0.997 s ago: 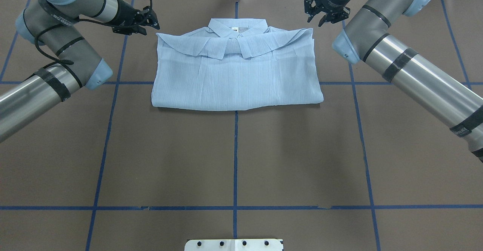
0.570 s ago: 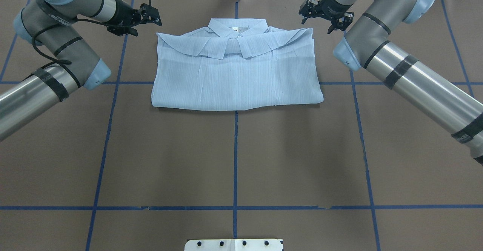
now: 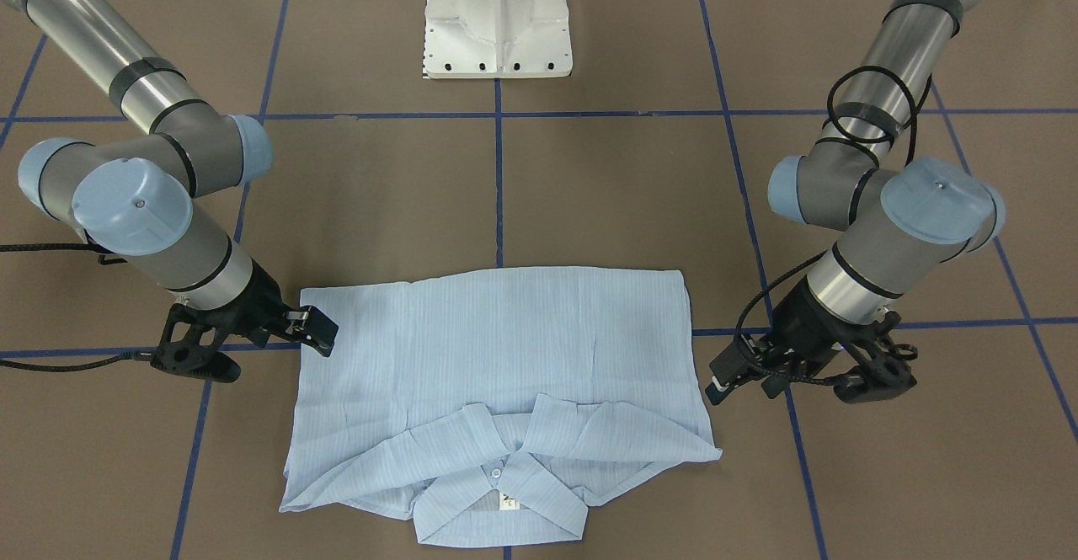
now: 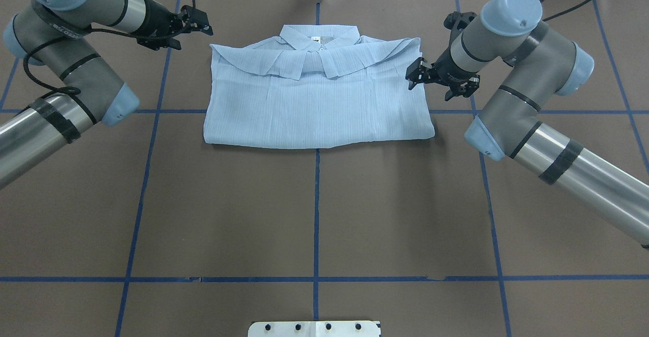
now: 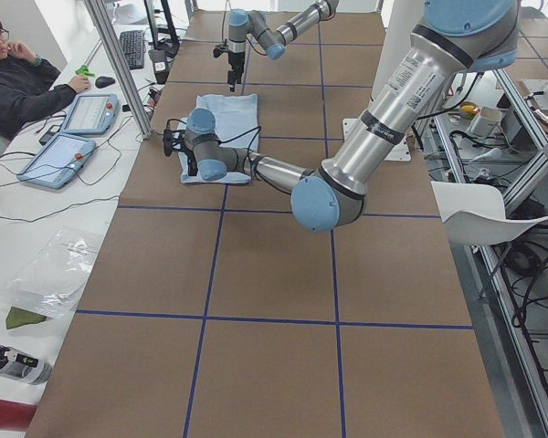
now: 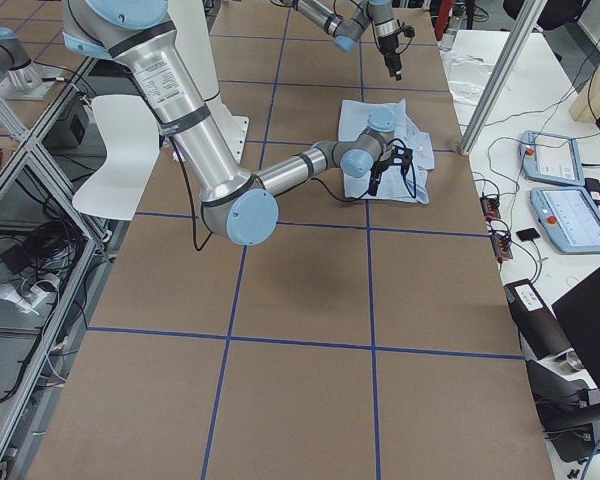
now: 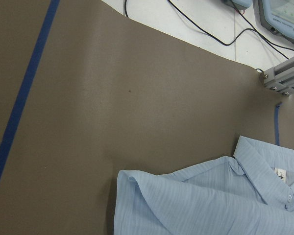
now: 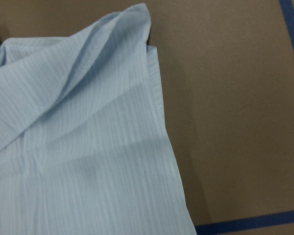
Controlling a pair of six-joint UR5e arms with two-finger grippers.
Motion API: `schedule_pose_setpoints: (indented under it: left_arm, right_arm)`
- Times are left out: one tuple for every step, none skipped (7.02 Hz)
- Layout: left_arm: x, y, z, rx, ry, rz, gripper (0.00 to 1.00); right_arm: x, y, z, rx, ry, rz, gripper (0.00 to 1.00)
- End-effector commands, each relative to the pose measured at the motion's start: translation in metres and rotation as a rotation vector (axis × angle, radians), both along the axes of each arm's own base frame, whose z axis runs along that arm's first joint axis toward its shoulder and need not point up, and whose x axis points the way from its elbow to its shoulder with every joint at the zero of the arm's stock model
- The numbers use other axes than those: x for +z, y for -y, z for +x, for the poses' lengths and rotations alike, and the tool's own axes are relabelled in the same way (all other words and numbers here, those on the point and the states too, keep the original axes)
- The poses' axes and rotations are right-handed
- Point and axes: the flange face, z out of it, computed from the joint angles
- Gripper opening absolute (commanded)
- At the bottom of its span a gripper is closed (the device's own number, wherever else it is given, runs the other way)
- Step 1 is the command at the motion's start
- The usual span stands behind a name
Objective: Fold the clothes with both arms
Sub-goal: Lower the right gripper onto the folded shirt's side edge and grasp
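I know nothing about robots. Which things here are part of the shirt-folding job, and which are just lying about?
Part of the job: shirt, left arm, right arm.
Just lying about: two tablets, keyboard, plastic bag.

Table: brown top (image 4: 228, 215) crossed by blue tape lines (image 4: 316, 215).
Shirt (image 4: 319, 104): folded flat on it between both grippers, one side edge at the right gripper (image 4: 413, 76), left gripper (image 4: 195, 20) near its collar-side corner.
Base plate (image 3: 497, 21): white, well apart from both grippers.
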Motion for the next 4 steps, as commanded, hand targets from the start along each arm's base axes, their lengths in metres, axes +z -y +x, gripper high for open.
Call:
schedule_pose_setpoints:
  left_arm:
    - [-0.002, -0.004, -0.001, -0.005, -0.011, -0.009, 1.0]
    - [-0.002, -0.004, -0.001, -0.005, -0.011, -0.009, 1.0]
    - [-0.002, -0.003, -0.002, -0.006, -0.011, -0.009, 1.0]
    - [-0.002, -0.004, -0.001, -0.005, -0.011, -0.009, 1.0]
  right_arm:
    - [0.014, -0.025, -0.005, -0.033, -0.001, -0.007, 1.0]
    - [0.02, -0.034, -0.013, -0.051, -0.007, -0.015, 0.99]
    - [0.021, -0.04, -0.02, -0.066, -0.006, -0.017, 0.95]
    - [0.021, -0.042, -0.023, -0.073, -0.005, -0.019, 0.82]
